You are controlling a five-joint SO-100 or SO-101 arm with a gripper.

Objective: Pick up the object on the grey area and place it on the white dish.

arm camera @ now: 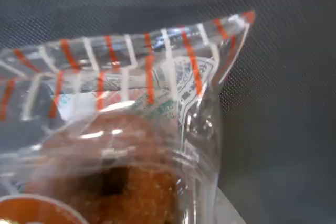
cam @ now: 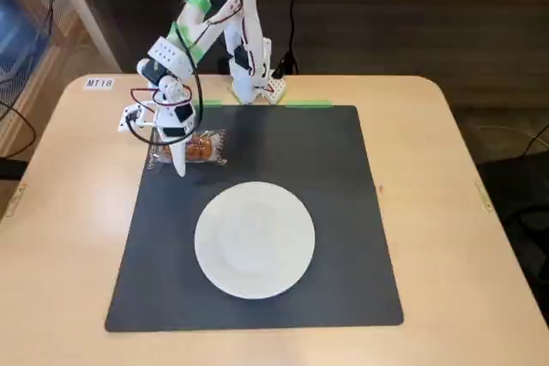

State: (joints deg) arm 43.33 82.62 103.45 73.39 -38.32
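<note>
Fixed view first: the snack packet (cam: pixel 199 148) lies on the dark grey mat (cam: pixel 343 212), up in the upper left of the frame near the mat's far left corner, and the gripper (cam: pixel 177 157) is right down on it, at the packet's left end. The white dish (cam: pixel 255 239) sits bare in the lower middle of the mat, well apart from the packet, so nothing has been delivered yet. By the look of it we are at the grasp stage; the lift, the carry across and the drop on the dish are all left to do.

The arm rises from its base at the mat's far edge, folds over at the elbow near the top of the frame and reaches down and to the left, wrist pointing at the mat.

The wrist view is filled by the packet (arm camera: pixel 131 129): clear wrapper, red stripes along the seal, brown baked pieces inside, mat weave behind. Only a pale fingertip shows there, at the bottom edge, and from the fixed camera the jaws are too small and crowded to read, so I cannot tell whether they have closed on the packet.
</note>
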